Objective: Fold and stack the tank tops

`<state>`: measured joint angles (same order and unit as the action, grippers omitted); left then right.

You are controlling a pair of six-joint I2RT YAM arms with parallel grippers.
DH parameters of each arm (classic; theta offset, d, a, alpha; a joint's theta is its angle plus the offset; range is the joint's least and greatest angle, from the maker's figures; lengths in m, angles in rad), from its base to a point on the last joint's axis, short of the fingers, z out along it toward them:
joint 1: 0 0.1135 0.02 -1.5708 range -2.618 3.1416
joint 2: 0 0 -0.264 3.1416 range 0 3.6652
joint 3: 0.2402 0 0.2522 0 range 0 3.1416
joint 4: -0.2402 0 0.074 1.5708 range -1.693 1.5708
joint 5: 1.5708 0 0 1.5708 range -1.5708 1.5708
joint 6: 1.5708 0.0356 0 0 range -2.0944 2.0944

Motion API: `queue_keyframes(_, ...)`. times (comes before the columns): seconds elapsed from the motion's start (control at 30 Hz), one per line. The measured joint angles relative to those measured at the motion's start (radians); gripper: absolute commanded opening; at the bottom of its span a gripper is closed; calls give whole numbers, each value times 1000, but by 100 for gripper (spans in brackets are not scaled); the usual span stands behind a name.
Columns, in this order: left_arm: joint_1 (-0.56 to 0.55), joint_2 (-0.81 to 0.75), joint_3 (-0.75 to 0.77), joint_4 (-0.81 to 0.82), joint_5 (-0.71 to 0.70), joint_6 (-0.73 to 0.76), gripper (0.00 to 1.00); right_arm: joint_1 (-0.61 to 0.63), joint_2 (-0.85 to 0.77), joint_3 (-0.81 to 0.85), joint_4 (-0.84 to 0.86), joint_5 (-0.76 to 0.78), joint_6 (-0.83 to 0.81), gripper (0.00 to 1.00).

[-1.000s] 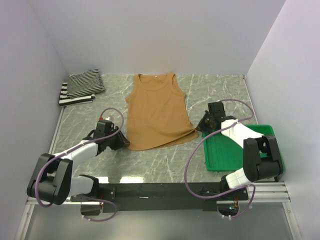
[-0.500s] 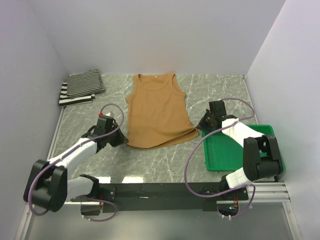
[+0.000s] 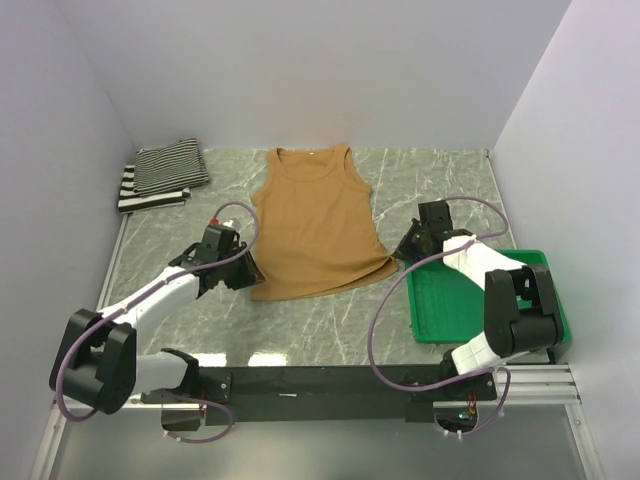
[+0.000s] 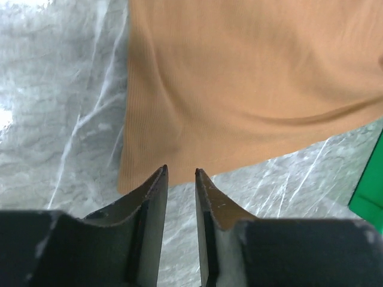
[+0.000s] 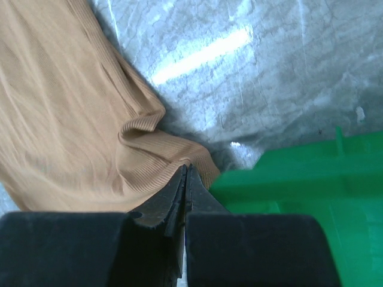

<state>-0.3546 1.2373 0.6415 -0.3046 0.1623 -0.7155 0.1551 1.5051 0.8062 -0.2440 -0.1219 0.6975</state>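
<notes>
The plain tan tank top [image 3: 315,225] lies spread flat in the middle of the table, neck toward the back. My left gripper [image 3: 246,272] is at its lower left corner. In the left wrist view the gripper [image 4: 181,173] has its jaws open by a narrow gap, tips at the hem of the tan top [image 4: 239,78], with nothing between them. My right gripper [image 3: 400,256] is at the lower right corner. In the right wrist view it [image 5: 185,168] is shut on the bunched hem corner of the tan top [image 5: 66,119]. The pinstriped top [image 3: 172,163] lies folded on the wide-striped top [image 3: 150,196] at the back left.
A green plastic tray [image 3: 520,262] stands at the front right, right next to my right gripper; its corner shows in the right wrist view [image 5: 311,179] and the left wrist view [image 4: 368,200]. White walls close the table at the back and both sides.
My left gripper has risen a little at the tan top's lower left corner. The right gripper has stayed at the lower right corner.
</notes>
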Motion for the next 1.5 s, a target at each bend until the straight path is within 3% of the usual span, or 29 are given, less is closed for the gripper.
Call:
queue_keyframes(0.1, -2, -16, -11, -10, -18, -11, 24, -10, 22, 2, 19, -21, 1, 0)
queue_keyframes(0.2, -2, -56, -26, -20, -58, -32, 25, -20, 37, 6, 36, -35, 6, 0)
queue_keyframes(0.43, -2, -119, -96, -10, -108, -67, 36, -29, 51, 6, 56, -56, 19, 0)
queue_keyframes(0.83, -2, -57, -190, 105, -60, -102, 44, -35, 51, 5, 57, -68, 19, 0)
queue_keyframes(0.97, -1, -29, -190, 145, -52, -117, 36, -38, 47, 1, 60, -76, 19, 0)
queue_keyframes(1.07, -2, -13, -191, 167, -50, -121, 25, -40, 40, -7, 66, -83, 19, 0)
queue_keyframes(1.1, -1, -4, -191, 174, -46, -123, 15, -40, 36, -9, 65, -84, 19, 0)
queue_keyframes(1.23, -1, 18, -187, 188, -41, -129, 1, -42, 22, -18, 64, -91, 19, 0)
queue_keyframes(1.5, 18, -22, -113, 77, -80, -111, 1, -43, -71, -47, 53, -128, 17, 0)
